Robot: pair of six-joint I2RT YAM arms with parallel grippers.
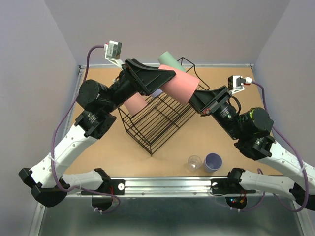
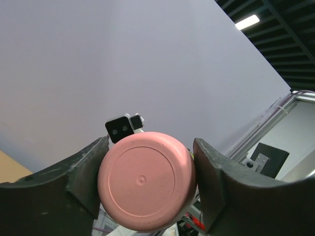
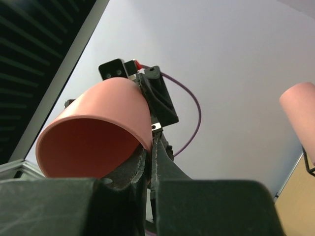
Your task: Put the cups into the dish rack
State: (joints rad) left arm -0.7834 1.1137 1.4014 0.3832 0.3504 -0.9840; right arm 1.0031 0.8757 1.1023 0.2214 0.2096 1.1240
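Observation:
A large pink cup [image 1: 179, 86] hangs on its side above the black wire dish rack [image 1: 152, 135], between both arms. My right gripper [image 1: 198, 100] is shut on its rim [image 3: 147, 135]. My left gripper [image 1: 165, 77] is closed round its base [image 2: 142, 179], a finger [image 2: 83, 172] against each side. A green cup [image 1: 170, 59] lies at the rack's far end. A smaller pink cup [image 1: 134, 103] sits at its left side, and a bit of a lavender cup [image 1: 156, 92] shows under my left gripper. A tiny clear cup [image 1: 195, 162] and a small lavender cup [image 1: 213, 161] stand on the table.
The rack lies diagonally across the middle of the brown table [image 1: 246, 113]. Purple-grey walls close in the back and sides. A metal rail [image 1: 167, 184] runs along the near edge between the arm bases. The two loose cups stand just behind it.

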